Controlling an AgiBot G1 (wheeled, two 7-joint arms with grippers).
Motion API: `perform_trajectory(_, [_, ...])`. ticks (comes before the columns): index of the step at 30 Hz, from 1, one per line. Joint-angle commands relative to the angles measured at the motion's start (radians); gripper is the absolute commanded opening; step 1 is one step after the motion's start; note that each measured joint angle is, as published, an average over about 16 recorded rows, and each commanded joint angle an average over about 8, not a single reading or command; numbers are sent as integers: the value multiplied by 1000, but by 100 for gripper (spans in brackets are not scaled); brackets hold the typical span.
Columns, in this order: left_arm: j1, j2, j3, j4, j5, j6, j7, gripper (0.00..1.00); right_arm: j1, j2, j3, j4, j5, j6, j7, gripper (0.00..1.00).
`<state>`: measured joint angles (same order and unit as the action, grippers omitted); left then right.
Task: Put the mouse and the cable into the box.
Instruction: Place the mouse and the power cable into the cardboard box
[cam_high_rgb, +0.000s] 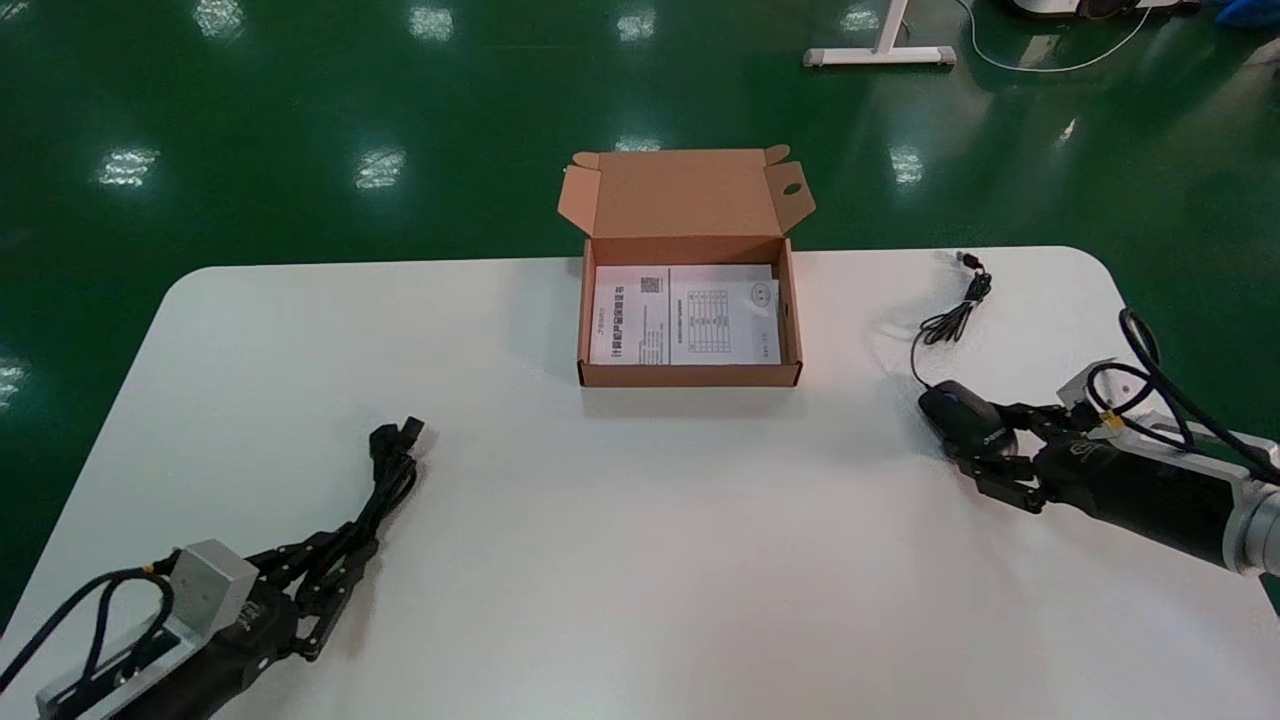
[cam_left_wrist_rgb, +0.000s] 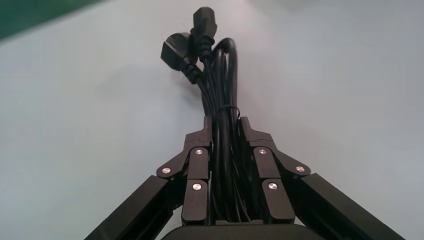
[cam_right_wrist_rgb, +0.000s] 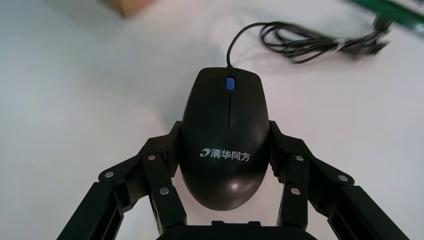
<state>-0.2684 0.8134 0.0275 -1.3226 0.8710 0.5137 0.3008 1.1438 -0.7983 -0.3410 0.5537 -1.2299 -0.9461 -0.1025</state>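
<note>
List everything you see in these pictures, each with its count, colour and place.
table: one, white, under everything
box: one, brown, lid open, table's far middle
printed paper: one or two sheets, white, inside box
mouse: one, black, table's right side
mouse cord: one, black, bundled beyond the mouse
power cable: one, black, bundled, table's near left
floor: one, green, around the table
stand foot: one, white, floor, far right
left claw: one, black, shut on the power cable
right claw: one, black, shut on the mouse
</note>
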Motion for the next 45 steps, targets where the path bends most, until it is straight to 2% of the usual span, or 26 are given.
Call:
perform_trajectory(1, [-6,6,-12,-4,-4,-6,11,0,-3,0,7,12,8,6,-7,0])
perform_trajectory(11, [-94,55,-57,-19,-13,-5,89,0,67,-11,39,54,19,93,-19,0])
perform_trajectory(20, [-253,157,-9,-13,69,-30,215,0,241,-65,39,17,-5,117,-88,0])
perform_trajectory(24, [-320,206,20,3,94,-37,245,0,317,-96,33,-15,-12,83,-134,0])
perform_trajectory(31, [-385,283,40,33,104,-49,278,0,398,-133,6,-52,-24,-33,-198,0])
perform_trajectory(37, [-391,295,32,49,96,-27,299,0,460,-155,-15,-68,-41,-102,-243,0])
perform_trajectory(45, [-370,292,7,67,76,-5,317,0,544,-186,-66,-107,-99,-184,-250,0])
